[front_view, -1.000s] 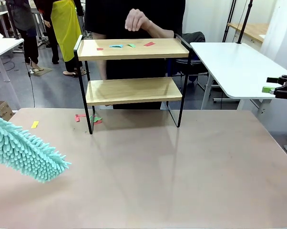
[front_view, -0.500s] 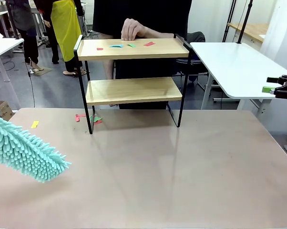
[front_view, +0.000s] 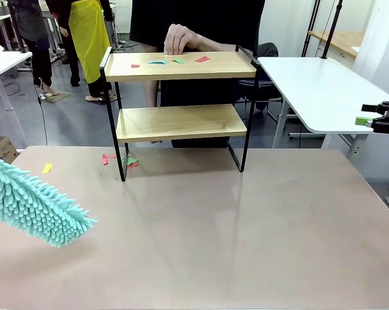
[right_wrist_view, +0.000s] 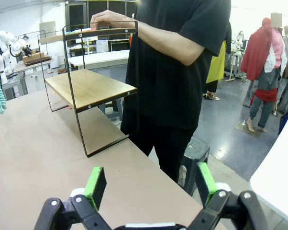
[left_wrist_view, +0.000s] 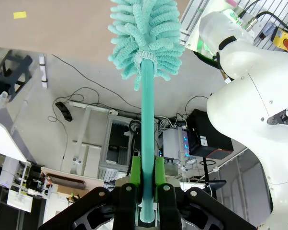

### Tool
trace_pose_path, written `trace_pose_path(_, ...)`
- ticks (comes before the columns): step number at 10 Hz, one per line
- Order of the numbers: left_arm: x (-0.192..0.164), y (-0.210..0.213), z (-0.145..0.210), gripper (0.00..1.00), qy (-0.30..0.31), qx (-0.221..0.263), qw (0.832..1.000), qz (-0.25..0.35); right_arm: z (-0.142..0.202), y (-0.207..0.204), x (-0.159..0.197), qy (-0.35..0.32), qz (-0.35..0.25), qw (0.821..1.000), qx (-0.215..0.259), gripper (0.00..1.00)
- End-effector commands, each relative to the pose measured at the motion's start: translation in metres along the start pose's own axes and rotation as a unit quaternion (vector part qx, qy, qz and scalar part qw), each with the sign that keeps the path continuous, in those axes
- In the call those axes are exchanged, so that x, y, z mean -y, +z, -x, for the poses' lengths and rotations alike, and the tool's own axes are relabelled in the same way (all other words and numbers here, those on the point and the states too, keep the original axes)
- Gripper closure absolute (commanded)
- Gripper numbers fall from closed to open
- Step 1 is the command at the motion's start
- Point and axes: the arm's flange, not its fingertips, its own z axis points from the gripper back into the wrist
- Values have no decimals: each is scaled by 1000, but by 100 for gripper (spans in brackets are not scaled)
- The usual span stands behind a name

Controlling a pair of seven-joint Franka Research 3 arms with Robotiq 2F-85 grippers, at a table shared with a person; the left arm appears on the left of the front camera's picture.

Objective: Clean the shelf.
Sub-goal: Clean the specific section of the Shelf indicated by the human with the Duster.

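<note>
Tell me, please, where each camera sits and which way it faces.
Front view: fixed between the arms, facing across the table to the shelf and the person's hand; the open right gripper at the right edge.
Left wrist view: on the left wrist, looking along the left gripper, shut on the duster.
Right wrist view: on the right wrist, facing past its open fingers toward shelf and person.
Shared: front and right wrist views both show shelf, hand and duster.

Showing glossy white, rounded shells on left arm [left_wrist_view: 251,81]. Showing black bodies, green pads [right_wrist_view: 95,186] and silver screws on left gripper [left_wrist_view: 147,162] and right gripper [right_wrist_view: 150,176]. Wearing black short-sleeved T-shirt and black trousers: person [right_wrist_view: 177,72].
</note>
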Motion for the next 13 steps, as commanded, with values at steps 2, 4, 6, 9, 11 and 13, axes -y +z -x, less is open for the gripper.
trace_pose_path(2, 1, 0, 2, 87, 6, 5, 1000, 6, -6, -2, -1, -5, 5, 1000, -8, 0)
trace_pose_path(4, 0, 0, 0, 87, 0, 0, 1000, 0, -6, -2, -1, -5, 5, 1000, -8, 0)
trace_pose_path(6, 14, 24, 57, 87, 21, 165, 982, 92, -6, -2, -1, -5, 5, 1000, -8, 0)
trace_pose_path(9, 31, 63, 69, 87, 1, 319, 924, 208, -6, -2, -1, -5, 5, 1000, -8, 0)
trace_pose_path(11, 52, 105, 57, 87, 52, 391, 878, 271, -6, -2, -1, -5, 5, 1000, -8, 0)
trace_pose_path(13, 81, 152, 33, 87, 194, 455, 802, 334, -6, -2, -1, -5, 5, 1000, -8, 0)
